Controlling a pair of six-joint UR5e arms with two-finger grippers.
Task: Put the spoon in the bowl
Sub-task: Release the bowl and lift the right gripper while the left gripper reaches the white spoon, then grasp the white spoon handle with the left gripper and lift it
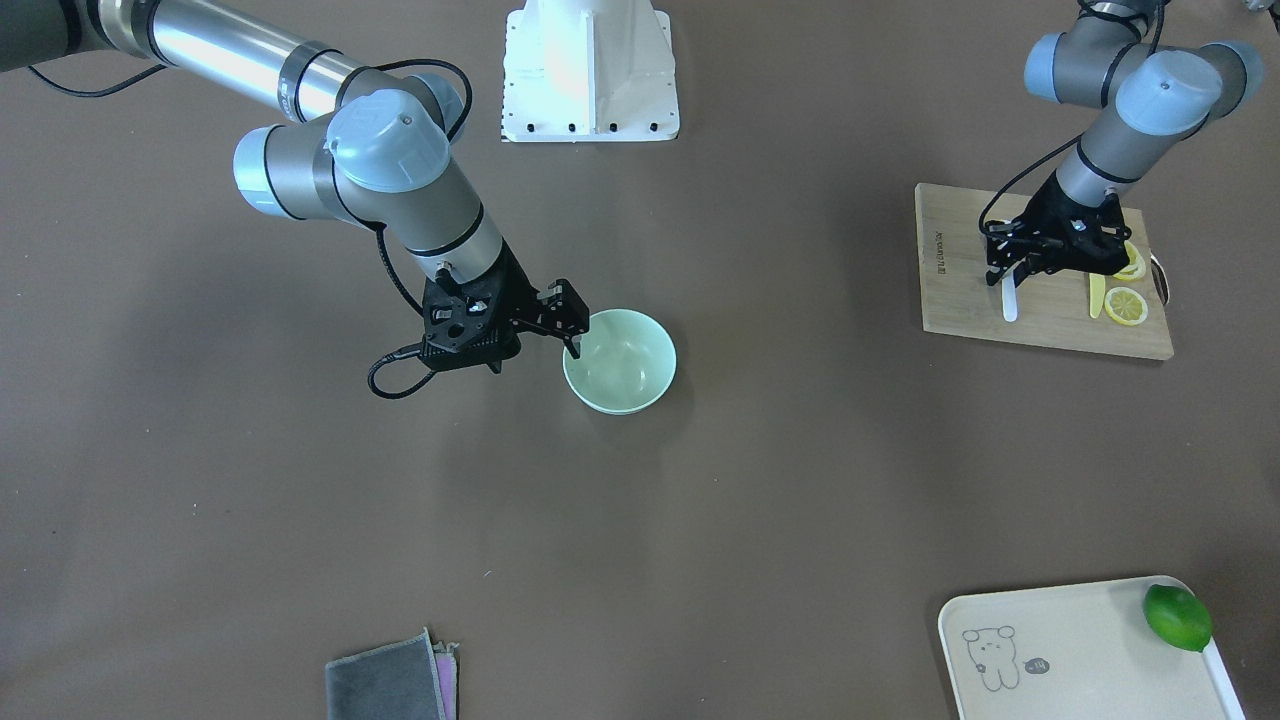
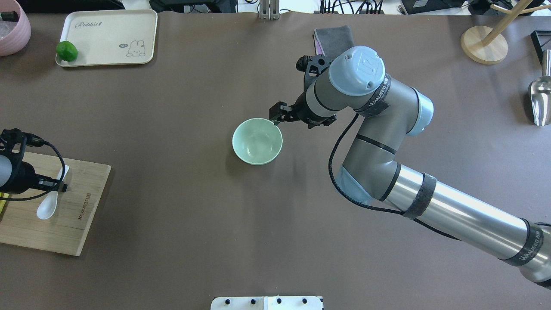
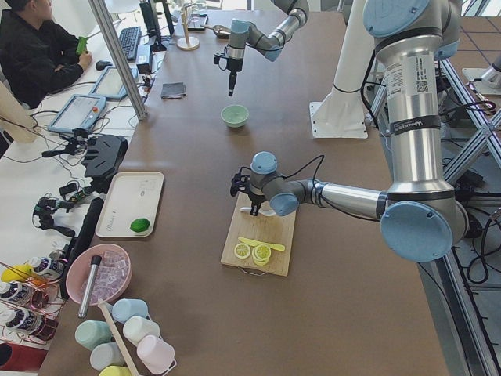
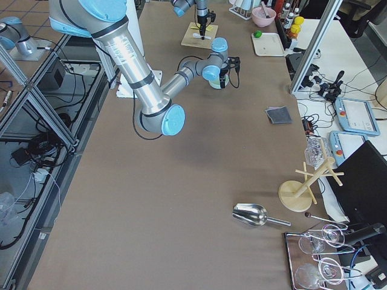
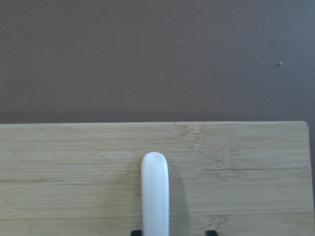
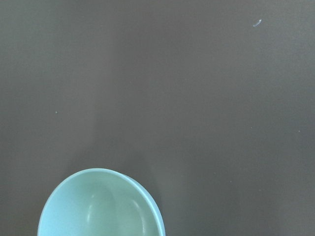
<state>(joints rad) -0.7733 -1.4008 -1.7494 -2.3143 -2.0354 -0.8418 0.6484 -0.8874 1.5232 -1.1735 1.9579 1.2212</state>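
Observation:
The white spoon (image 2: 47,203) lies on a bamboo cutting board (image 2: 64,224) at the table's left end; its scoop points toward the robot. My left gripper (image 2: 56,186) straddles the handle (image 5: 155,191). In the left wrist view one fingertip (image 5: 138,232) is next to the handle and the other stands apart, so it is open. The mint-green bowl (image 2: 257,142) stands empty mid-table. My right gripper (image 2: 277,117) is at the bowl's far-right rim (image 1: 575,350), looks open and holds nothing. The right wrist view shows only part of the bowl (image 6: 101,206).
Lemon slices (image 1: 1126,306) and a yellow knife (image 1: 1097,295) lie on the board beside the spoon. A cream tray (image 2: 107,36) with a lime (image 2: 66,51) is at the far left. A grey cloth (image 2: 333,36), a wooden stand (image 2: 484,43) and a metal scoop (image 2: 540,99) are far right.

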